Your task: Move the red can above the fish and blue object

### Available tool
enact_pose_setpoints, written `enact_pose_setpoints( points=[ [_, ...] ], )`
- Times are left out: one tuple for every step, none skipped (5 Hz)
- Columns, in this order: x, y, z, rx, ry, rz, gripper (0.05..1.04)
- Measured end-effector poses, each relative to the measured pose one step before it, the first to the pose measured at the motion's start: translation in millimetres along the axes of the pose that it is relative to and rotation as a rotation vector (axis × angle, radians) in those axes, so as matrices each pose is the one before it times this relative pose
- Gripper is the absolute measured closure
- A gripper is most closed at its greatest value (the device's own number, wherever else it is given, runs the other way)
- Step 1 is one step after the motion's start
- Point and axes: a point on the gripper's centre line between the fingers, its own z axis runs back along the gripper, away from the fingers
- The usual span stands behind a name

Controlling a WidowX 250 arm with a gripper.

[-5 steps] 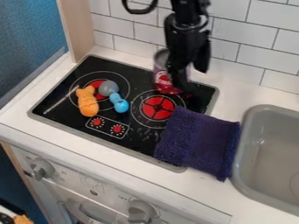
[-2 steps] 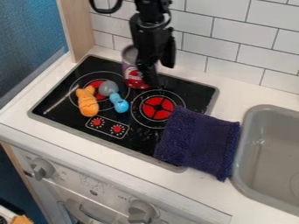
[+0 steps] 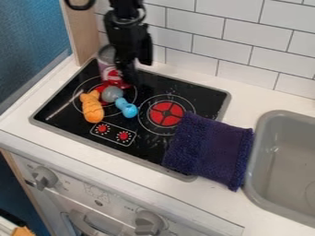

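Flanking tool point(image 3: 128, 77), v. close: can point(image 3: 107, 65)

The fish point(image 3: 93, 110) is orange, the can point(image 3: 109, 69) red-and-grey, the cloth point(image 3: 209, 148) dark purple, the burner point(image 3: 165, 113) white-ringed red.

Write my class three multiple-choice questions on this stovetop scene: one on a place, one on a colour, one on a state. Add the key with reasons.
1. Where is the purple cloth?
A) in the sink
B) partly on the stovetop, partly on the counter
C) over the fish

2. What colour is the fish?
A) green
B) white
C) orange

3. How is the can turned?
A) upright
B) on its side
C) upside down at a slant

Key:
1: B, it lies across the stovetop's right edge.
2: C, its whole visible body is orange.
3: A, its round rim is uppermost.
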Motion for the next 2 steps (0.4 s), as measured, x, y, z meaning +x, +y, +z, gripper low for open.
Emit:
enact_pose_setpoints(
  points=[
    [20.89, 2.67, 0.66, -0.0111, -0.0080, 0.0551, 0.083],
    [0.63, 1.09, -0.26, 0.0040, 0.0027, -0.0057, 0.083]
  ],
)
